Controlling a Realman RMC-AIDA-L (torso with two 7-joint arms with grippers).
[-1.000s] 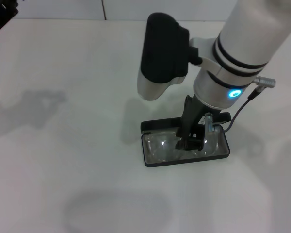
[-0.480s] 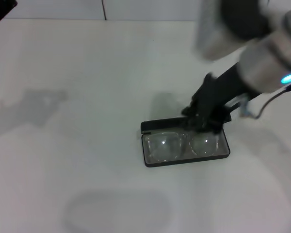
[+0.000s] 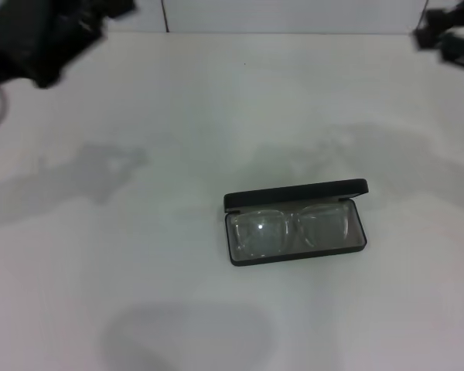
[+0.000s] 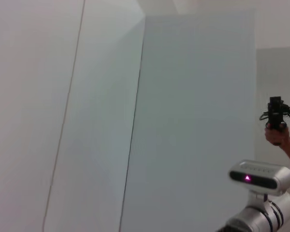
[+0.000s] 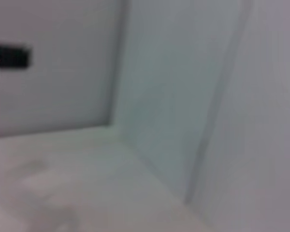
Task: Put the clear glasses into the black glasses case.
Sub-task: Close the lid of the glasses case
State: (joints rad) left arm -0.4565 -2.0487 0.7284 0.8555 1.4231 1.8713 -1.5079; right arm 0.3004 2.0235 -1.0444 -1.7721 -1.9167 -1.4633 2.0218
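Note:
The black glasses case (image 3: 295, 195) lies open on the white table, a little right of the middle in the head view, with its lid standing up along the far side. The clear glasses (image 3: 288, 230) rest inside it, lenses flat on the grey lining. My right gripper (image 3: 447, 34) is a dark shape at the far right corner of the view, high and well away from the case. At the far left corner, my left gripper (image 3: 48, 37) shows as a dark blur, also far from the case. Neither wrist view shows the case or the glasses.
The white table (image 3: 139, 255) stretches all around the case. Walls and a corner fill both wrist views. In the left wrist view my right arm's wrist camera shows low, and a person's hand (image 4: 279, 136) holds a dark device behind it.
My right arm has lifted off the case and pulled back to the far right corner, leaving the glasses inside. The left arm has moved further into view at the far left.

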